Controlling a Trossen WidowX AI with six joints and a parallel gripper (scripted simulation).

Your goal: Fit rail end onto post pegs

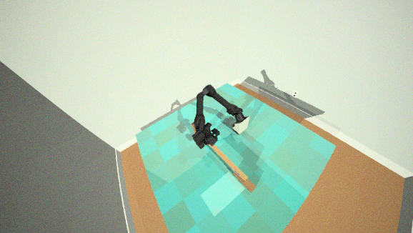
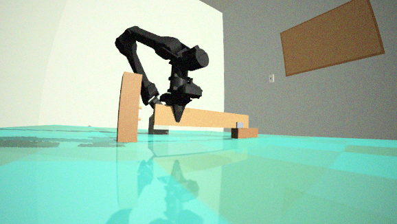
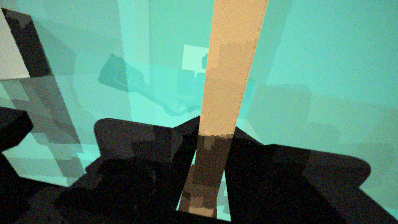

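Note:
The long wooden rail (image 1: 229, 164) (image 2: 206, 118) (image 3: 231, 75) is held up off the table near its post end. My gripper (image 1: 204, 137) (image 2: 178, 115) (image 3: 212, 121) is shut on the rail, gripping it from above close to that end. The short wooden post (image 2: 128, 106) stands upright to the left in the exterior view, with two pegs (image 2: 139, 108) (image 2: 139, 119) pointing at the rail. A small gap shows between the peg tips and the rail's end. The rail's far end rests in the grey bracket (image 2: 240, 124) on the low footboard block (image 2: 244, 132) (image 1: 250, 186). The rail slopes slightly down towards the bracket.
The arm's white base (image 1: 242, 125) stands behind the post on the teal checkered table top (image 1: 293, 157). A brown floor (image 1: 357, 200) surrounds it. A brown panel (image 2: 331, 38) and a small socket (image 2: 271, 78) are on the grey wall.

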